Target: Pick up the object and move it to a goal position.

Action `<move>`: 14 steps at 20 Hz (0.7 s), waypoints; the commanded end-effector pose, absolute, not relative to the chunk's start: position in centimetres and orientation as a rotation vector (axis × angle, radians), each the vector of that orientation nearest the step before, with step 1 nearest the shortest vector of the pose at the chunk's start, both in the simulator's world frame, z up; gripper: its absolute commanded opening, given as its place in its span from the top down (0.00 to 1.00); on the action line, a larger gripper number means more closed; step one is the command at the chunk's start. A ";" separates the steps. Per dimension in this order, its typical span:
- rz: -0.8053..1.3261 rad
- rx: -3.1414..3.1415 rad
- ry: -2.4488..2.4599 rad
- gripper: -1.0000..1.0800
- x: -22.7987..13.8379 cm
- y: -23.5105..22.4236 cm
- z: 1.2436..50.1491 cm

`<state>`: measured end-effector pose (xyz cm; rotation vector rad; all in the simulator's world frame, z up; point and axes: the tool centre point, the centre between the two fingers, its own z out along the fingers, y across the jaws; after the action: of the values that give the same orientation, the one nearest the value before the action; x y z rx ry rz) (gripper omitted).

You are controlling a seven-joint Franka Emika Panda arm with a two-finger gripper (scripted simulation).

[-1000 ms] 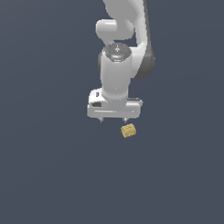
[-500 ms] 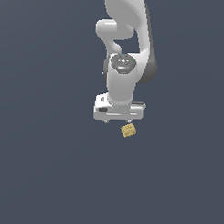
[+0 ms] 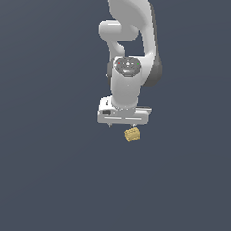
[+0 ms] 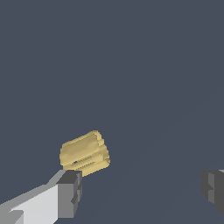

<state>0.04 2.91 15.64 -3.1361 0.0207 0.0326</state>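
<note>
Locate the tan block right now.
In the exterior view, the tan block sits just below the open pincer, toward its right end; nothing else is nearby.

Small tan-yellow ridged blocky piece (image 3: 132, 134) (image 4: 84, 153) lies tilted on the dark grey surface, ungrasped.

A flat, dark slate-grey floor (image 3: 49, 181) fills the exterior view, plain and unmarked. The only thing lying on it is the small tan-yellow ridged object (image 3: 132, 134), just past centre toward five o'clock. Wrist view: same floor beneath the object.
</note>
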 end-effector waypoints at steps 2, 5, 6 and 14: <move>0.032 -3.135 0.092 0.04 0.0 3.2 15.4; 0.032 -3.131 0.173 0.04 -0.1 3.5 15.0; 0.031 -3.129 0.203 0.04 -0.2 3.7 14.9; 0.029 -3.096 0.499 0.04 -0.5 4.8 13.8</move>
<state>-0.46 4.61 13.99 -3.1047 0.4396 0.0296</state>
